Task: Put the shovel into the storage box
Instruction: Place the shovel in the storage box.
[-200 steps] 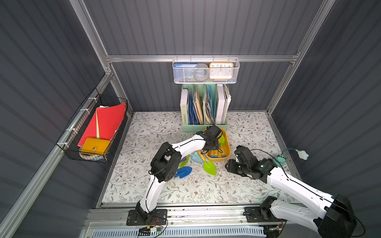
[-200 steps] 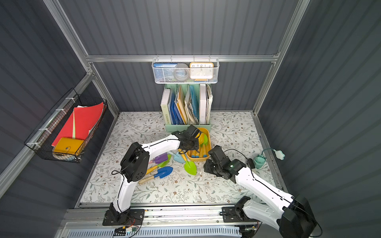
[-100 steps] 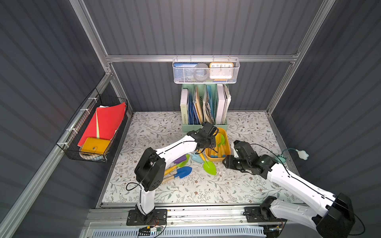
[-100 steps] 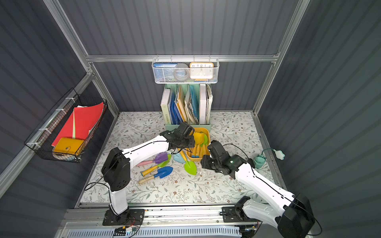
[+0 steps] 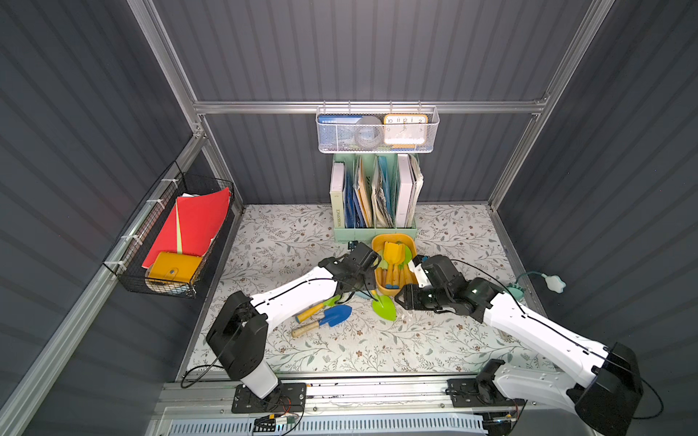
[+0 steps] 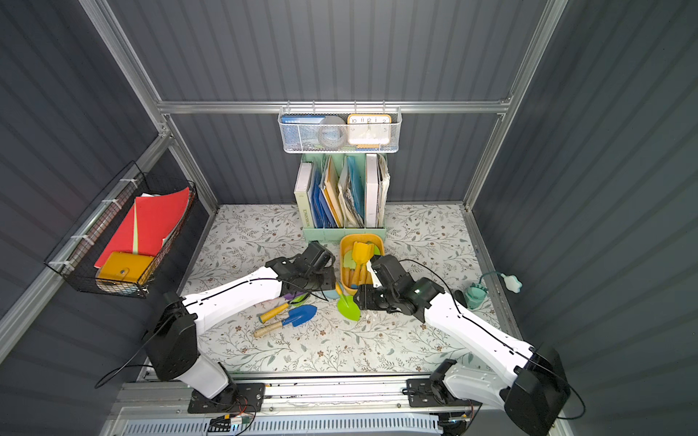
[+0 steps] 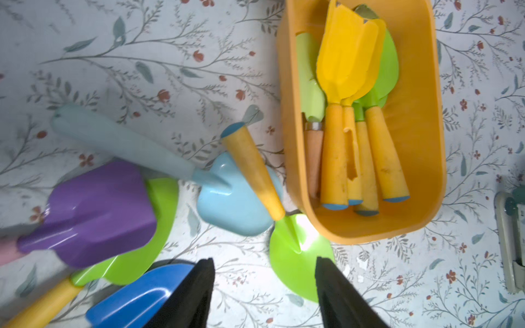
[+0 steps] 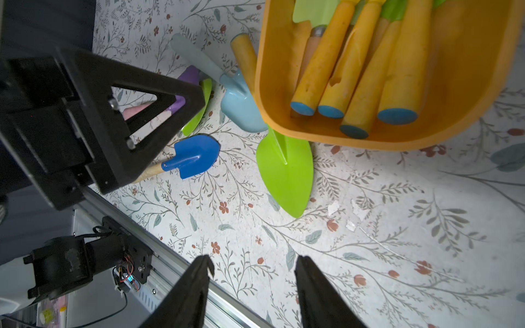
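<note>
Several shovels (image 7: 366, 159) are already laid in the storage box (image 5: 394, 236), with a yellow shovel (image 5: 393, 252) uppermost. Blades are turned toward the back edge of the desk (image 5: 377, 351) and handles toward the front. The box is set near the middle of the back edge, just in front of the file rack (image 5: 377, 230).

A change is seen over the last second. The left gripper (image 7: 264, 264), then held above the box with its jaws narrower, has been drawn back to the box's left side. Its jaws are now spread, with nothing between them. A shovel has probably just been released into the box, though which one cannot be told from these views.

More shovels are left outside, so the task is judged unfinished if all are meant:
- A green shovel (image 5: 384, 307) is lying at the box's near left corner, its handle against the wall.
- A light-blue shovel (image 7: 235, 204) is partly under that handle.
- A purple shovel (image 7: 96, 210) and a blue shovel (image 5: 336, 314) are found farther left.

The right gripper (image 8: 252, 264) has been brought slightly nearer the box's near end. It is held over bare desk beside the green blade, its jaws parted and empty. A shovel farther left is judged the likeliest next pick, as the left gripper is moving that way.
</note>
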